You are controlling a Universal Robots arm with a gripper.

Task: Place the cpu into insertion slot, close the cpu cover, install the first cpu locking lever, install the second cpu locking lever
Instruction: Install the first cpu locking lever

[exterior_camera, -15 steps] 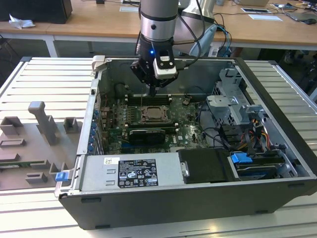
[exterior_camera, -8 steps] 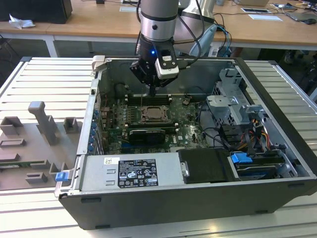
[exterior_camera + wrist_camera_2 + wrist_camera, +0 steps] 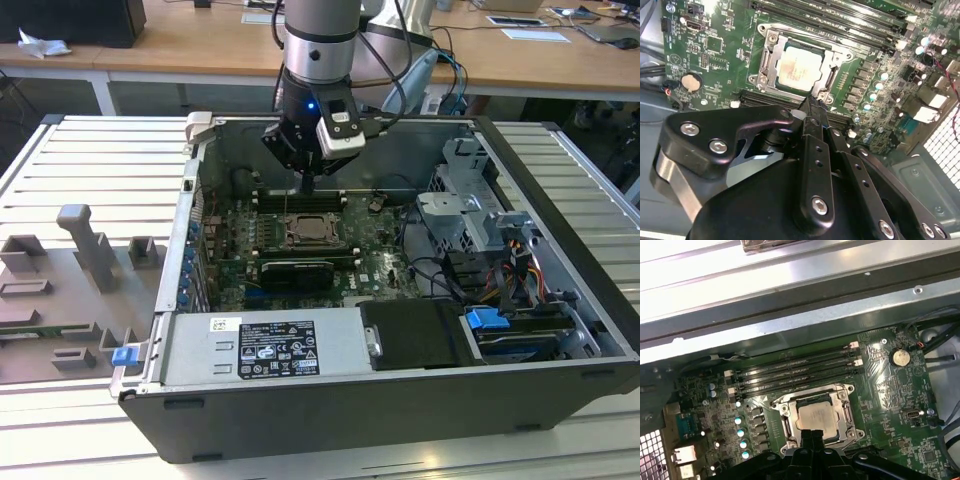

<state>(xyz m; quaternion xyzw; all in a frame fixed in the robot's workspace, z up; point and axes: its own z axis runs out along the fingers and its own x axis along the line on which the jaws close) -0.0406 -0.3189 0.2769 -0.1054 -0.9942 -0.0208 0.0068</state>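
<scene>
Arm reaches down into the open dark grey computer case [image 3: 560, 200], which lies on its side on the ribbed metal tabletop [image 3: 80, 170]. The case lies open-side up, presumably so the arm can come at the green motherboard [image 3: 715, 50] straight from above.

The slim black fingers [image 3: 813, 125] are pressed together to a narrow point, no gap between the tips in both wrist views. Nothing held.

The small, flat, pale silvery cpu [image 3: 799, 70] sits just below and ahead of the fingertips, seated flat in the square, metal-rimmed insertion slot [image 3: 781, 410]. The thin silvery frame of the cpu cover [image 3: 832, 57] looks folded down around the chip, with the chip's face showing through its window. Judged: placing is done and the cover is probably shut.

The tips hang above the socket's near edge, clear of it. Lever state is not readable.

The long black memory slots [image 3: 790, 375] lie on both sides of the socket.
</scene>
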